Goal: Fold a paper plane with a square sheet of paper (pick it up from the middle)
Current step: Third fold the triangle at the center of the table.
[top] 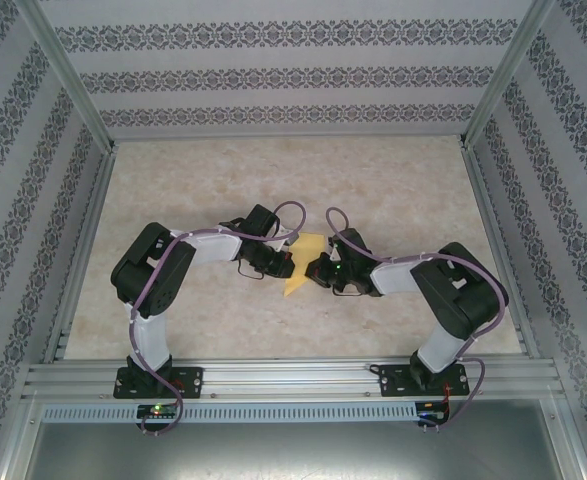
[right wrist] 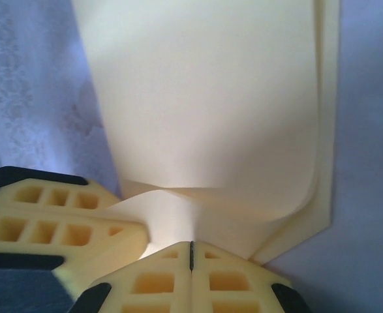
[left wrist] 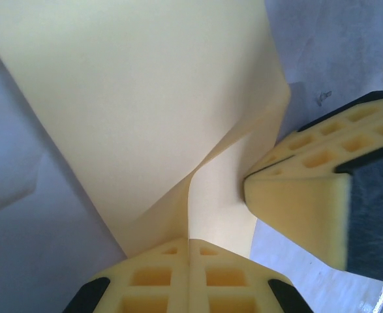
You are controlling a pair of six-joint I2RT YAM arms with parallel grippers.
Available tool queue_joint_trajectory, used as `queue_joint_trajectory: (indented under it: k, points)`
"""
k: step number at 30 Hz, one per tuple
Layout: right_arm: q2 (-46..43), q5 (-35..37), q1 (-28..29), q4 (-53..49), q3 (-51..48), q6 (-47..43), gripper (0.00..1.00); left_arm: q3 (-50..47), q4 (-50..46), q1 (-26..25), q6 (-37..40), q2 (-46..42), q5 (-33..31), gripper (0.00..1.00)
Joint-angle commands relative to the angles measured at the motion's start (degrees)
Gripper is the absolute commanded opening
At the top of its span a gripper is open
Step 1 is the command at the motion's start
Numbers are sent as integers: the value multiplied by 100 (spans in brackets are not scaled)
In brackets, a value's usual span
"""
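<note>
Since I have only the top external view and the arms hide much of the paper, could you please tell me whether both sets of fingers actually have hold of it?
Observer: Yes for the left. In its wrist view the left gripper is shut, with the yellow sheet pinched in it.
Operator: Thank you. And the right one?
Observer: In the right wrist view the right gripper is likewise shut, but only presses on the sheet.
Operator: Does the paper lie flat between the two grippers?
Observer: No. In both wrist views a folded-over layer bows in a curve between them.
</note>
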Motion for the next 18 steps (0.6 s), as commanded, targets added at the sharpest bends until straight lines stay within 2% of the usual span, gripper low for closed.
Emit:
queue_joint_trajectory:
  k: [1,11,18]
  points:
    - [147,36,-38,166,-186,-57,0,-11,-324,-45,163,240,-175,1]
    - [-582,34,-145,-312,114,-222,0,-5,-318,-44,159,234,-174,1]
    - [-202,-63,-332,-90,86,-233,0,3,-322,-45,159,241,-157,1]
